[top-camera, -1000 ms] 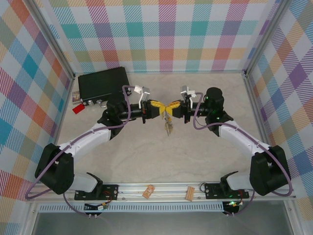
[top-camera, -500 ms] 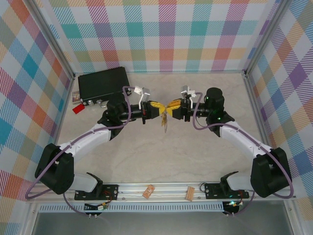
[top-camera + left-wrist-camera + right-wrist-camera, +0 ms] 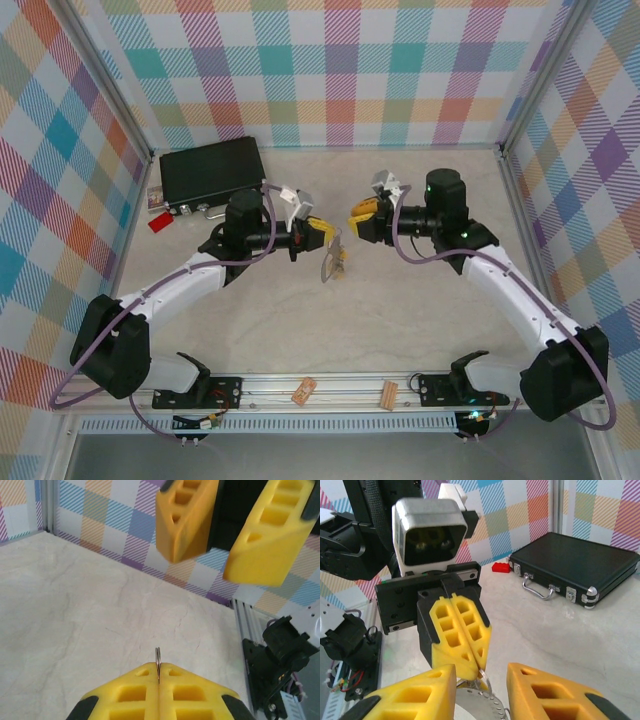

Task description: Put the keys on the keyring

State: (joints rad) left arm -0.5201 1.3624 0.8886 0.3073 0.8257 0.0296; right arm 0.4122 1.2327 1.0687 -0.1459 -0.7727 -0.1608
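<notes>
Backed away from the middle, the right gripper (image 3: 355,217) now sits apart from the left gripper (image 3: 322,234), where a second ago the two sets of yellow tips met over the table (image 3: 420,320). Its jaws have spread since then and stand released, with nothing pinched between them; the left wrist view shows its two pads separated and bare.

The left gripper's jaws are clenched on the keyring (image 3: 328,258), pinching its upper end. From above, the grey loop hangs off those fingertips with its long axis pointing down toward the table and slightly toward the near edge, clear of the surface. In the left wrist view it appears edge-on, a thin metal sliver standing up between the closed pads. In the right wrist view its rim pokes out just below the left tips, between the right gripper's spread fingers, touching neither.

The keys (image 3: 341,266) dangle at the loop's lower end, yellow heads on the right arm's side; whether they are threaded on is too small to tell.

At the far left lies a black case (image 3: 210,170), with a red toy brick beside it.
</notes>
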